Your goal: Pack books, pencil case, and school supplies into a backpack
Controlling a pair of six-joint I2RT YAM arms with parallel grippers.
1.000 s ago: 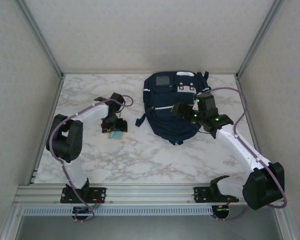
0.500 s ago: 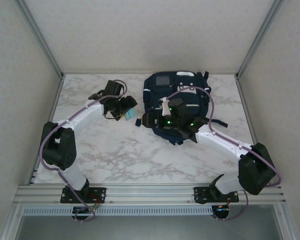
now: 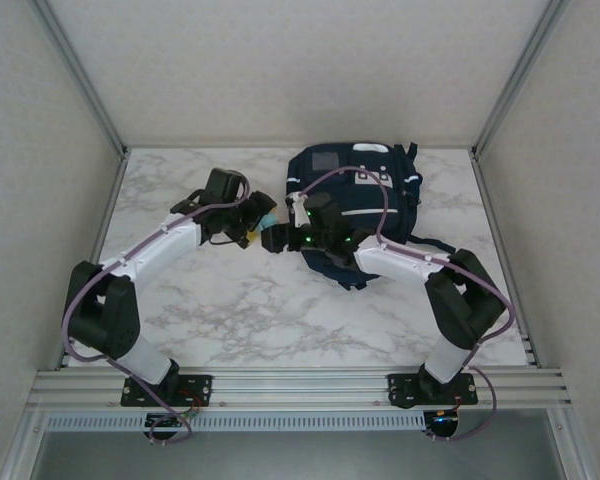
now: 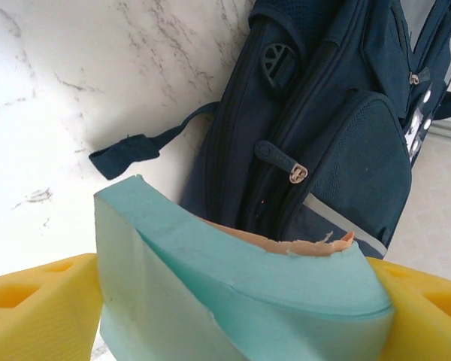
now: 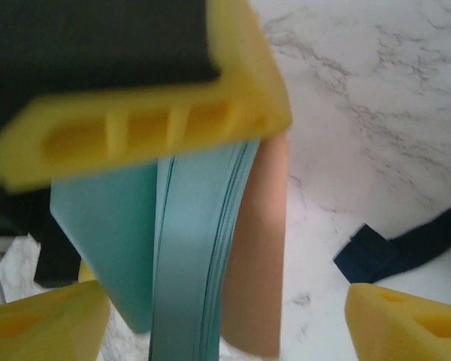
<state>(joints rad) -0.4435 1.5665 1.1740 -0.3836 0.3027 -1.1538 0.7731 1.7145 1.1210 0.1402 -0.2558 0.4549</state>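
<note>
The light-blue pad [image 3: 267,220] hangs above the table just left of the navy backpack [image 3: 325,180]. My left gripper [image 3: 255,222] is shut on it. In the left wrist view the pad [image 4: 173,248] bows between the yellow fingers [image 4: 37,308], its tan backing towards the backpack [image 4: 338,143]. My right gripper [image 3: 278,236] has reached across from the backpack side and stands open. In the right wrist view its gripper [image 5: 225,320] straddles the pad [image 5: 195,248], and the right-hand finger [image 5: 406,323] is clear of it. The books and pencil case are out of view.
A dark backpack strap [image 4: 135,147] lies loose on the marble table [image 3: 240,310] beside the pad. The backpack's side zipper [image 4: 297,173] looks closed. Frame posts and pale walls enclose the table [image 3: 160,180] on three sides.
The left arm lifted the pad off the table and carried it right towards the backpack. The right arm swung left from over the backpack to meet it, its jaws narrowing slightly.
</note>
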